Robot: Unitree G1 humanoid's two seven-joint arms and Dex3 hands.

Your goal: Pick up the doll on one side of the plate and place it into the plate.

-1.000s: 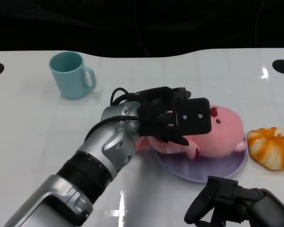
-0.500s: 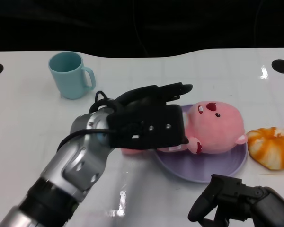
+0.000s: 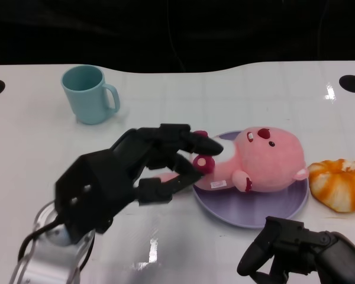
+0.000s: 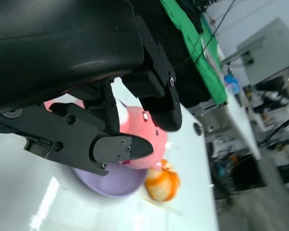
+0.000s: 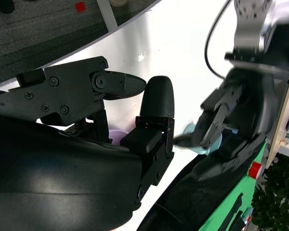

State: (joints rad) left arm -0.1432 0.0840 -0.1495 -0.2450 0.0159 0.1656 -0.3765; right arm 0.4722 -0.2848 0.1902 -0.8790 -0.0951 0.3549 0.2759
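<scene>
Lying on the purple plate (image 3: 254, 216), the pink doll (image 3: 266, 163) hangs partly over its left rim. The left hand (image 3: 136, 171) is open and empty beside it; a spread finger could bump the doll off. The right hand (image 3: 296, 254) is curled in, holding nothing.

Left hand (image 3: 133, 177): matte black, blocky segments studded with small screws, fingertips tapering to rounded points. Behind it, a silver forearm (image 3: 47, 260) with a black cable looping alongside. Right hand (image 3: 302, 251): same black, smooth rounded shell.
</scene>
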